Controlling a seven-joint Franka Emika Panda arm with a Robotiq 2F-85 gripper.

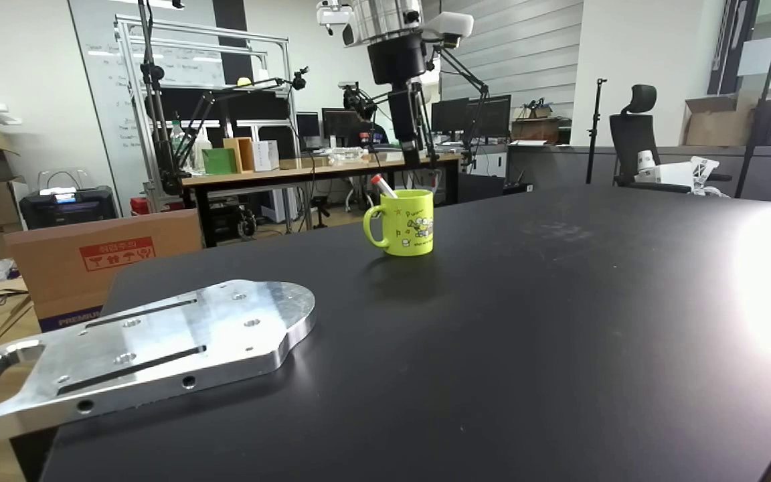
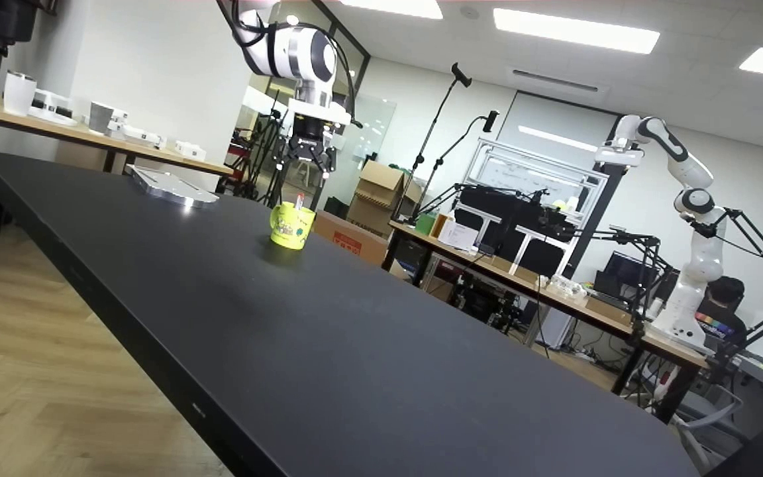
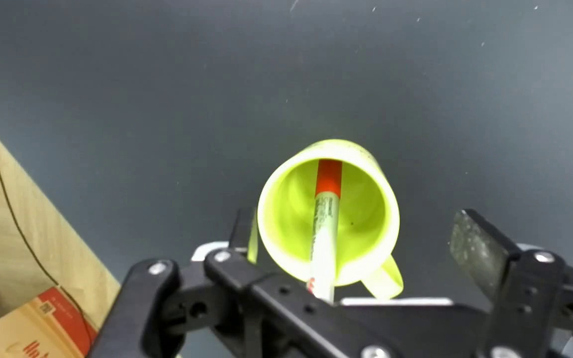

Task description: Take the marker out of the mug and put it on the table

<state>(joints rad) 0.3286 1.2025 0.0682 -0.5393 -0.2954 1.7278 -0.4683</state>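
The yellow-green mug point(image 1: 412, 231) stands upright on the black table point(image 1: 492, 348), near its edge. It also shows in an exterior view point(image 2: 291, 228) and in the wrist view point(image 3: 386, 238). The red and white marker point(image 1: 384, 186) leans in the mug, its red-tipped end sticking out above the rim. In the wrist view the marker point(image 3: 325, 228) runs from inside the mug over its rim; its near end is hidden behind the gripper linkage. My gripper point(image 1: 421, 161) is open and empty above the mug, fingers pointing down. In the wrist view the fingertips point(image 3: 358, 241) are spread either side of the mug.
A thick aluminium plate point(image 1: 191, 335) lies on the same table, on the mug's handle side; it also shows in an exterior view point(image 2: 173, 187). A cardboard box point(image 1: 57, 261) stands beside the table edge. A cluttered wooden workbench point(image 1: 292, 173) stands beyond.
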